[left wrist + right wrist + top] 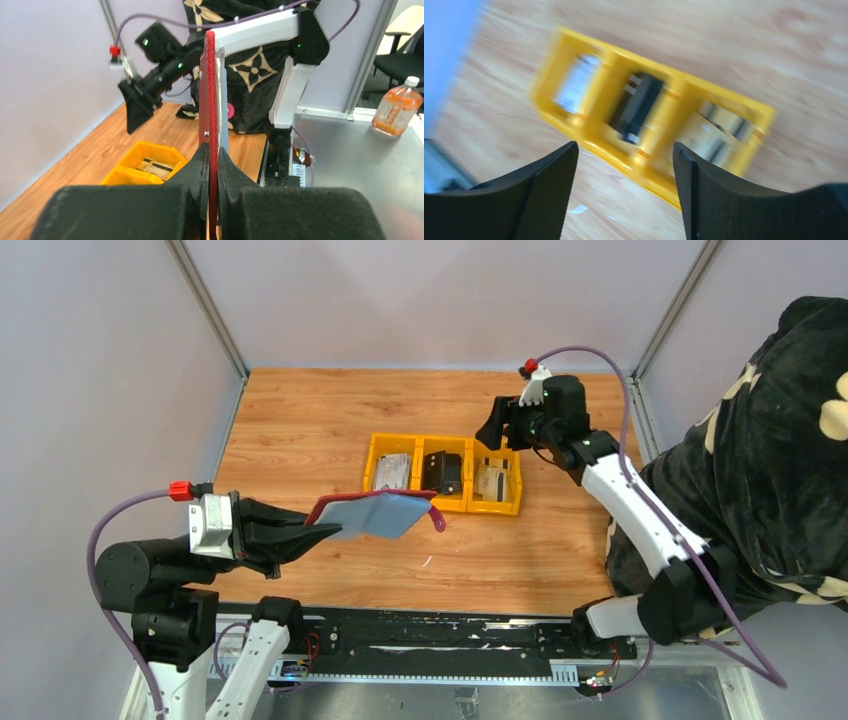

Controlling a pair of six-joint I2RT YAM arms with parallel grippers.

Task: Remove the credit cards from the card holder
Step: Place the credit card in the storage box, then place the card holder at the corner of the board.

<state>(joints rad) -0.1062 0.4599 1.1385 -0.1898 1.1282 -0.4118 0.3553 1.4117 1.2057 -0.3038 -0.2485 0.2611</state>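
The left gripper [305,531] clamps the open card holder [375,512] by its edge, aloft, while the right gripper [495,428] hovers, jaws wide, over the yellow bin [495,508].

We can read no word, number or brand name anywhere in these views. The label on the orange drink bottle [398,106] is too small for us to make out, and whatever is printed on the things inside the yellow bin [619,157] is blurred or too small to read. The only signs we can make out are the beige four-petalled flower motifs on the black fabric [254,67], which carry no letters.
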